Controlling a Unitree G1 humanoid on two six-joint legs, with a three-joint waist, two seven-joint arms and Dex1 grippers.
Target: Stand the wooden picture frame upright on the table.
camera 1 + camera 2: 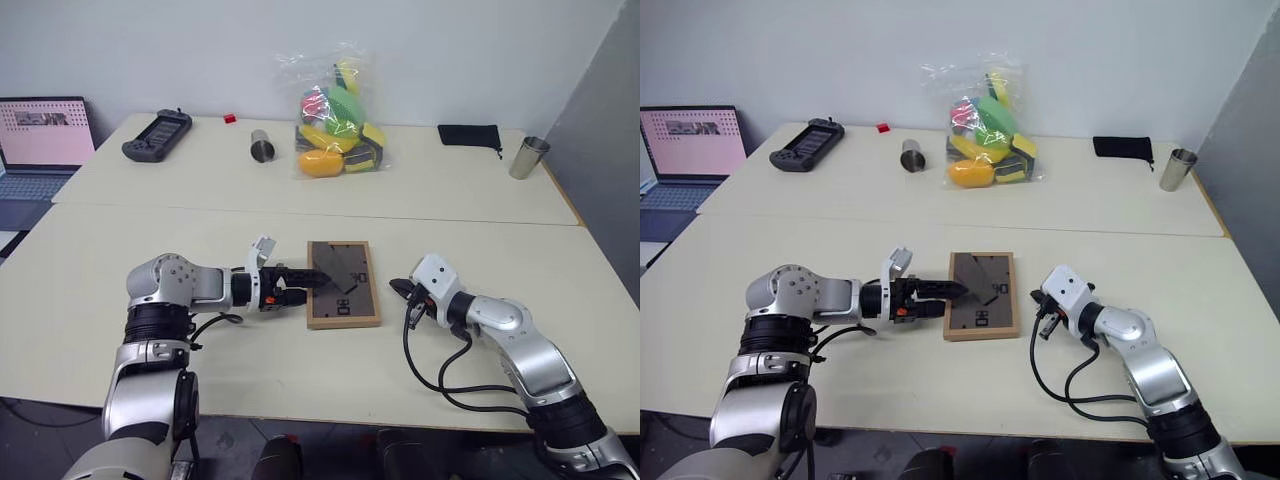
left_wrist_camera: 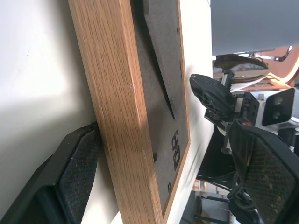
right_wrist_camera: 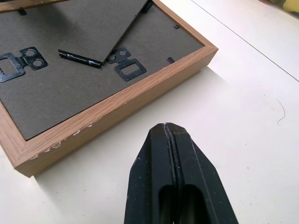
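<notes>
The wooden picture frame (image 1: 343, 283) lies flat on the table (image 1: 200, 230), dark back panel up, with its fold-out stand (image 3: 93, 28) slightly raised. My left gripper (image 1: 303, 284) reaches in from the left and stands open across the frame's left edge. One finger (image 2: 77, 172) rests against the wooden side; the other finger (image 2: 257, 163) hovers over the back panel. My right gripper (image 3: 166, 133) is shut and empty, low over the table just right of the frame's right edge, apart from it.
At the back stand a clear bag of colourful toys (image 1: 340, 120), a metal cup (image 1: 262, 145), a black handheld controller (image 1: 157, 135), a black pouch (image 1: 468, 135) and a second metal cup (image 1: 528, 157). A laptop (image 1: 40, 140) sits far left. Bare tabletop surrounds the frame.
</notes>
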